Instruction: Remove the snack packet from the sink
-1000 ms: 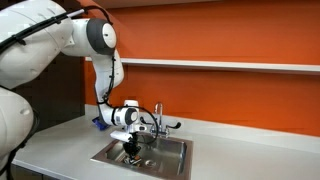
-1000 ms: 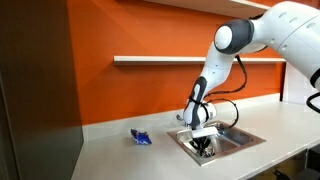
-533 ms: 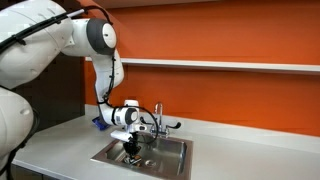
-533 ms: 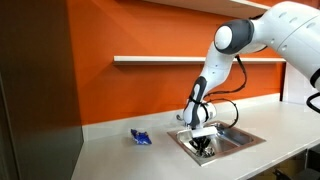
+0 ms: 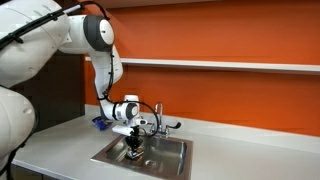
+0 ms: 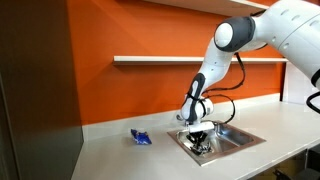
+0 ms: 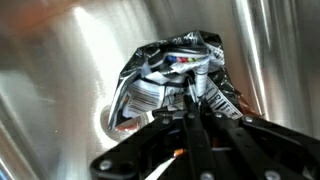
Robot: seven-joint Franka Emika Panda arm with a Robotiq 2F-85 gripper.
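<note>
One robot arm's jaws clench a crumpled, shiny dark-and-silver foil snack packet (image 7: 178, 72) inside the rectangular stainless-steel sink (image 5: 168, 153).

In the wrist view the claw (image 7: 190, 100) is blurred and its base is cut off by the bottom edge. In both exterior views the packet (image 7: 170, 65) is small but visible under the claw inside the sink (image 5: 168, 160).

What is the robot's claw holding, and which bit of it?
The gripper looks shut on the snack packet, pinching its crumpled edge nearest the wrist camera, low inside the sink.
</note>
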